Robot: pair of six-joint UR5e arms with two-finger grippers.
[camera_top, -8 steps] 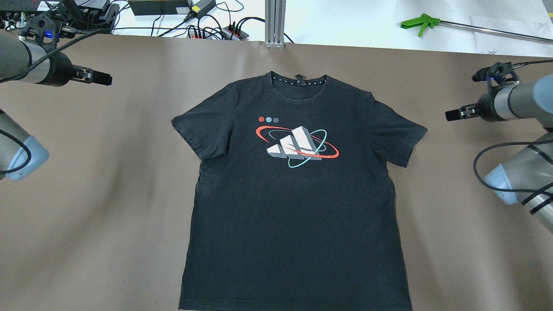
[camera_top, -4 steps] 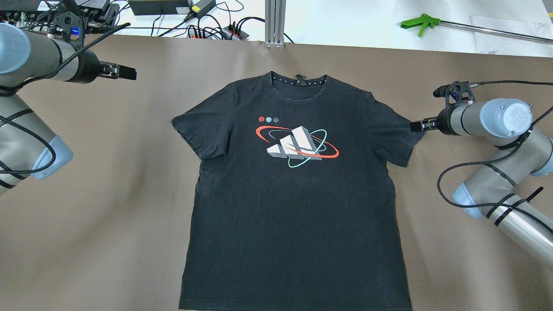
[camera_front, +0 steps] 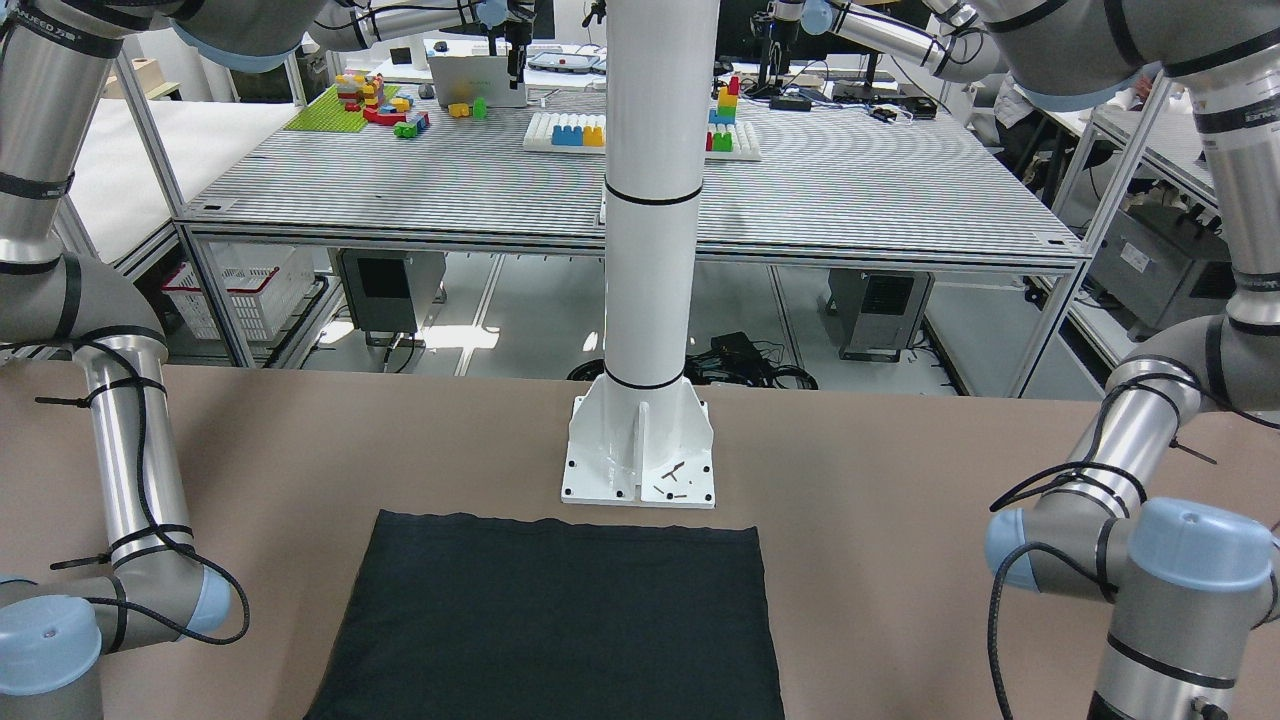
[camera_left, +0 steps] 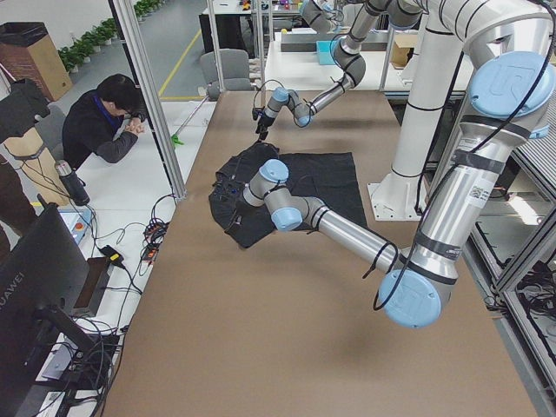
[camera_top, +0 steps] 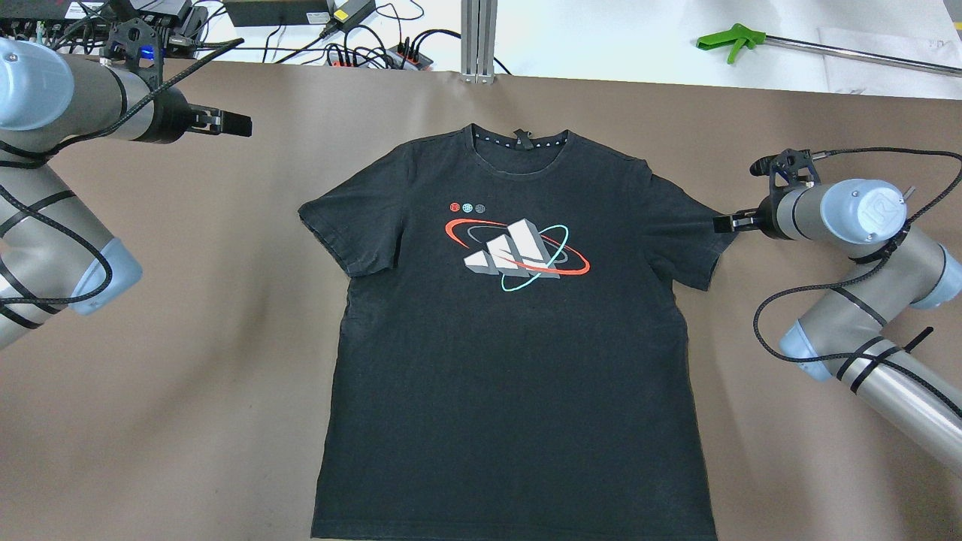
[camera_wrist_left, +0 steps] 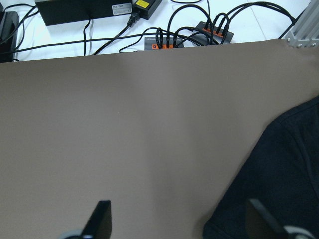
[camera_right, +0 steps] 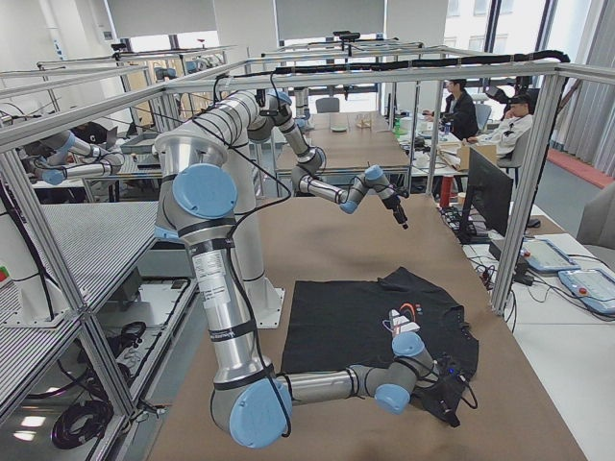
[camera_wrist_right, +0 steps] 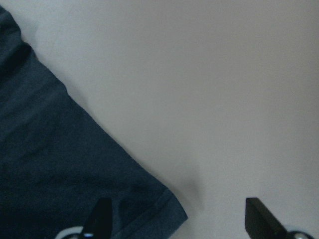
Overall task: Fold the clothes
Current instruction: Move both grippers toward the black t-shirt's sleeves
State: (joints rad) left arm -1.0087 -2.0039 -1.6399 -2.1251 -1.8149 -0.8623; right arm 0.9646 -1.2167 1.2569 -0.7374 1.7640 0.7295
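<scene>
A black t-shirt (camera_top: 511,361) with a white, red and teal print lies flat, face up, on the brown table cover, collar to the far side. My left gripper (camera_top: 242,124) hovers open over bare cover, left of the shirt's left shoulder. In the left wrist view (camera_wrist_left: 176,203) the shirt (camera_wrist_left: 284,174) lies at the lower right. My right gripper (camera_top: 720,222) is open at the tip of the right sleeve. In the right wrist view (camera_wrist_right: 176,200) the sleeve corner (camera_wrist_right: 75,169) lies between its fingers.
Power strips and cables (camera_top: 376,52), an aluminium post (camera_top: 479,37) and a green grabber tool (camera_top: 725,37) lie beyond the cover's far edge. The robot's white pedestal (camera_front: 640,460) stands just behind the shirt's hem (camera_front: 550,620). People sit at desks nearby (camera_left: 104,126).
My left gripper has moved right, toward the shirt's left shoulder. My right gripper has moved left from off the shirt to the right sleeve tip. The shirt has not moved.
</scene>
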